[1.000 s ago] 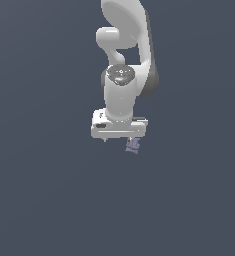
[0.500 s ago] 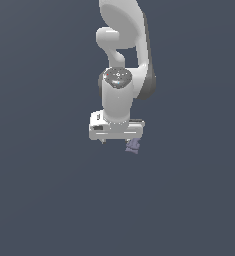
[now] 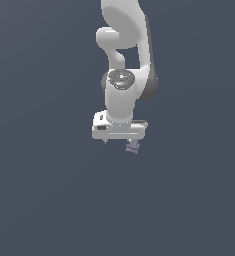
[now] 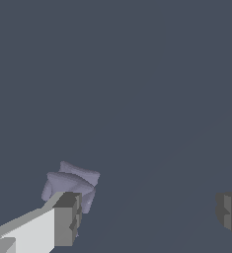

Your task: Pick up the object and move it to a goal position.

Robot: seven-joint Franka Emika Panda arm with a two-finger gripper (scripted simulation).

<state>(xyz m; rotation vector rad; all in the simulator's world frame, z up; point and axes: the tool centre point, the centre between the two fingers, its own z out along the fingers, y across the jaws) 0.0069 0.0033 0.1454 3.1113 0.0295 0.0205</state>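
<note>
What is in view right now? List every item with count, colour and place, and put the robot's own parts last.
object: one, pale purple-grey, small and blocky; in the wrist view it sits by the tip of one finger, not between the two; in the exterior view it shows just below the gripper, toward that view's right.
surface: one, plain dark blue-grey, fills the whole background of both views.
arm: one, white with dark grey joints, comes down from the top of the exterior view.
gripper: one, white body with grey fingertips, jaws wide apart, nothing between them.
fingers: two, grey pads; one beside the object, the other at the frame edge, far from it.
</note>
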